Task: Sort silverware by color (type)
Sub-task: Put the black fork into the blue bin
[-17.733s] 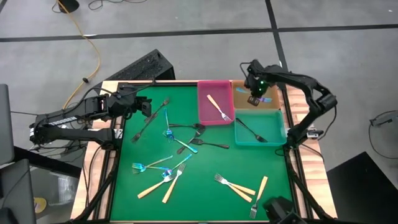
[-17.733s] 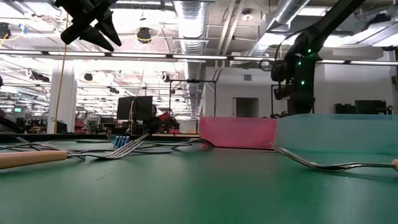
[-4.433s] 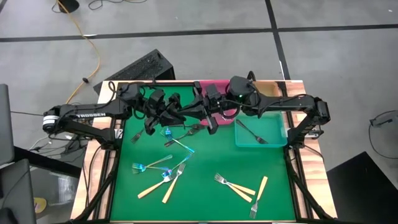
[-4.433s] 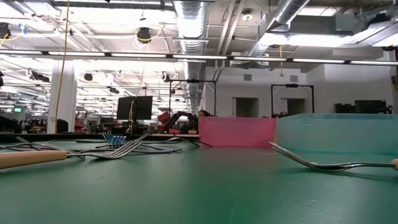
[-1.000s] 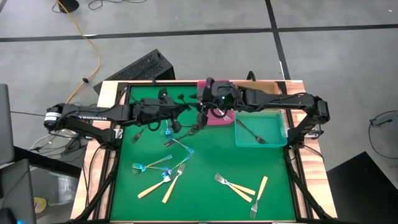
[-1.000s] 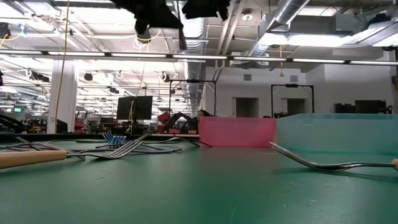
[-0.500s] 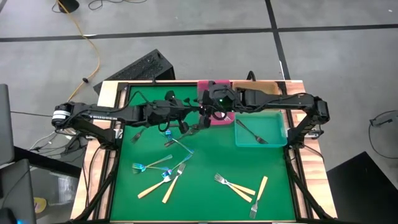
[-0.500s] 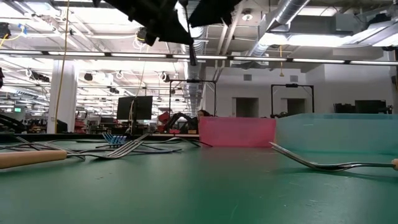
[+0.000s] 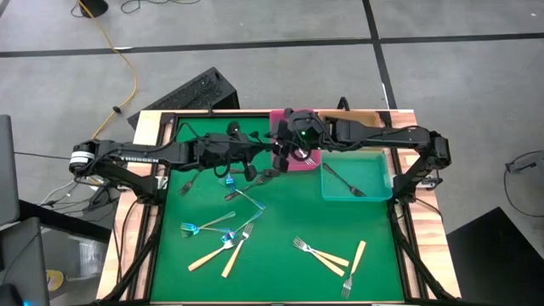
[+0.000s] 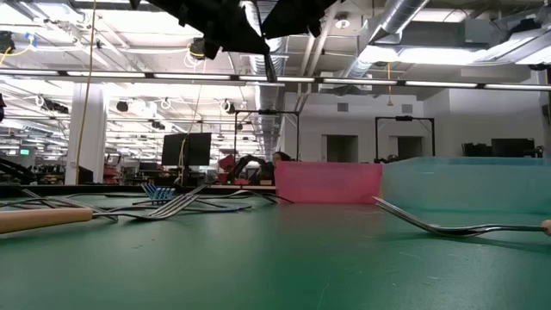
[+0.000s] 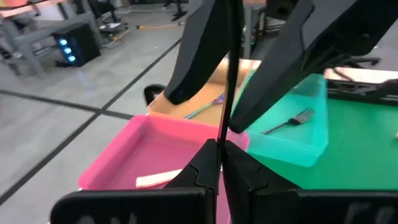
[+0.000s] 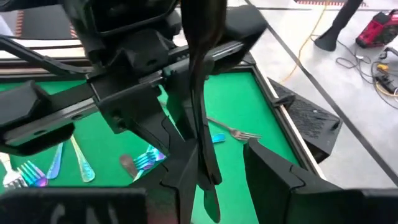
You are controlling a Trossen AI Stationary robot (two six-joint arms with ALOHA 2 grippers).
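the slim dark black metal fork (image 11: 227, 74) stands upright above the mat's far edge, pinched in the left gripper (image 11: 221, 163); the right gripper (image 12: 219, 163), fingers spread, straddles it.

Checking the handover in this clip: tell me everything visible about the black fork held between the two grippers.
The black fork is a slim, dark metal piece held in the air above the green mat's far side, beside the pink bin. The left gripper is shut on one end; the right gripper has its fingers open on either side of the fork. Its tines are not discernible.
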